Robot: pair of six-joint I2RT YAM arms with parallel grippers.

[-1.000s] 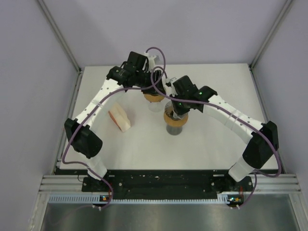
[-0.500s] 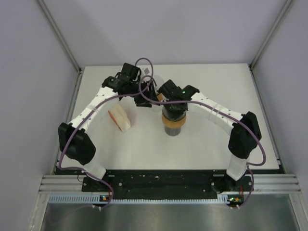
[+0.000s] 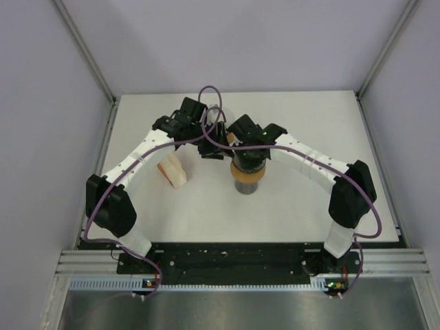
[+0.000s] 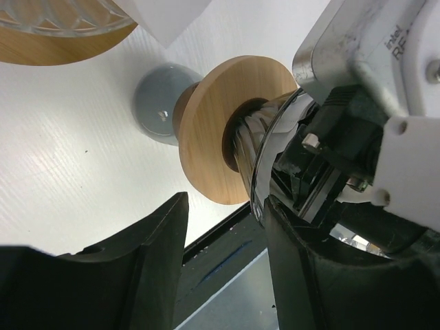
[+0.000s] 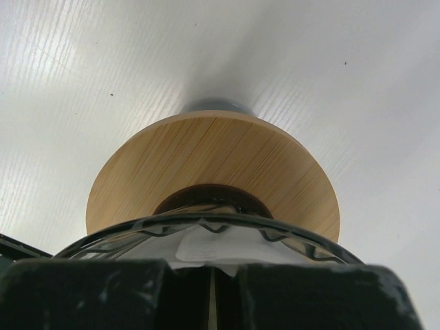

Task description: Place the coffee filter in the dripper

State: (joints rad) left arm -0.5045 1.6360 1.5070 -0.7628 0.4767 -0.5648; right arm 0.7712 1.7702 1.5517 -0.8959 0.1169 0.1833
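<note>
Both arms have come down a little at the middle of the table (image 3: 330, 117) over the last second. The right arm has folded its elbow inward and kept its wrist over the dripper (image 3: 247, 177). The left arm has shifted slightly toward the near side and sits just left of it. The dripper itself has barely shifted.

Step in hand, in my judgement: seating the paper. The right gripper (image 5: 212, 285) stands directly above the dripper's mouth, fingers pressed together. The coffee filter (image 5: 206, 249) shows white through the glass right at their tips, and a pale line runs down the seam between them, so I judge the paper is pinched there. The left gripper (image 4: 223, 206) hangs just beside the dripper with its fingers apart and nothing between them.

Next move, as I read it: part the right fingers and lift straight up, so the paper is left behind rather than dragged out. The left gripper is placed to steady the glass if needed.

Condition of the filter: inside the glass cone and creased, not visibly flat against the ribbed wall. How deep it sits cannot be told. The dripper is upright, its wooden collar resting on a grey cup (image 4: 157, 103). A pale wedge-shaped stack (image 3: 172, 172) lies apart on the table to the left.
</note>
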